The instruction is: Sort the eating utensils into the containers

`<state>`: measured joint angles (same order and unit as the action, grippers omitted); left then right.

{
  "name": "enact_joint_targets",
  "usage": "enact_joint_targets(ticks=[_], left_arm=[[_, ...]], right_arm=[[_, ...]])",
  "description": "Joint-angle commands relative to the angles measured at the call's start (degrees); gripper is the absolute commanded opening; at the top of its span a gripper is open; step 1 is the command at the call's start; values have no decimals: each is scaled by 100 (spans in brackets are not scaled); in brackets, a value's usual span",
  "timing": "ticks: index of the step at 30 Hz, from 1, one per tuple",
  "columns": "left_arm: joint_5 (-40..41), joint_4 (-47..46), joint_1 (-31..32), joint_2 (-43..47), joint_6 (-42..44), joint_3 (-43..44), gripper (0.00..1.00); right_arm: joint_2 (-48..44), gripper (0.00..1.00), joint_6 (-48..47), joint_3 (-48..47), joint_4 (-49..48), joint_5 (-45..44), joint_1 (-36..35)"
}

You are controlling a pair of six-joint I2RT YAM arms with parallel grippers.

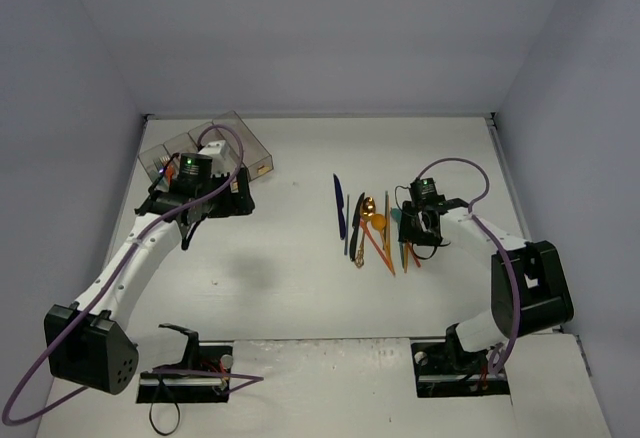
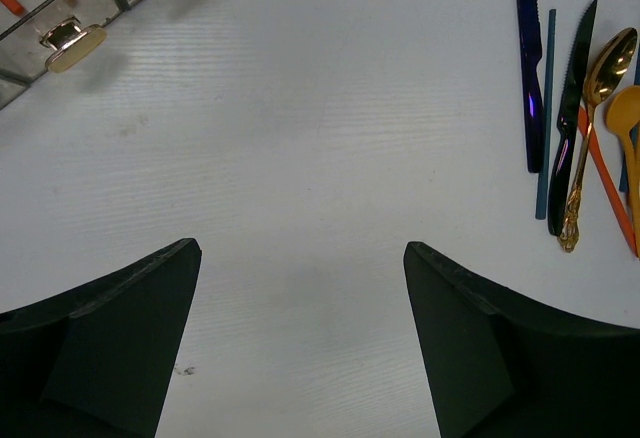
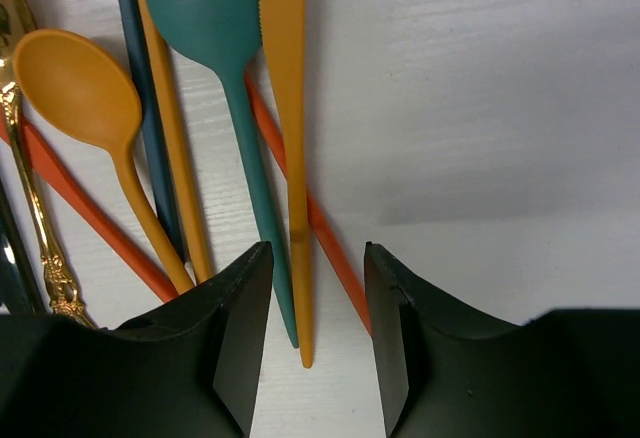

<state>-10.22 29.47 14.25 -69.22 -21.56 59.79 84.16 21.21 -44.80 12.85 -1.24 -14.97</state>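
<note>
The eating utensils (image 1: 368, 226) lie in a loose bundle at the table's middle right. My right gripper (image 1: 417, 232) is low over their right side. In the right wrist view it (image 3: 318, 293) is open, and the handle ends of a teal spoon (image 3: 222, 18), an orange knife (image 3: 286, 68) and a red-orange utensil (image 3: 330, 233) lie between the fingers, untouched. An orange spoon (image 3: 75, 83) lies left of them. The containers (image 1: 208, 146) stand at the back left. My left gripper (image 1: 222, 198) is just in front of them, open and empty (image 2: 300, 258) over bare table.
In the left wrist view the containers' tan labels (image 2: 72, 44) show at the top left, with orange utensils inside the bins. A dark blue knife (image 2: 528, 58), a black knife (image 2: 570, 118) and a gold spoon (image 2: 596, 98) lie at the right. Grey walls surround the table.
</note>
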Motion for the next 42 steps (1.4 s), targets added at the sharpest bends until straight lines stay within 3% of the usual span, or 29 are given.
enact_joint_targets(ticks=[1,10,23,42], left_arm=[[-103,-354,52,185,-15,60,80],[-156,-354,73,186,-59,12,80],[-129,-361,173,111,-144,-52,80],[-115,-363,219,99,-97,-102,80]], right_arm=[[-135,38,208,129,-51,-234,63],[-440,31,388,436,-18,-394,237],[-712,37,131,299,16,-299,347],[-20,32,185,337,92,-189,375]])
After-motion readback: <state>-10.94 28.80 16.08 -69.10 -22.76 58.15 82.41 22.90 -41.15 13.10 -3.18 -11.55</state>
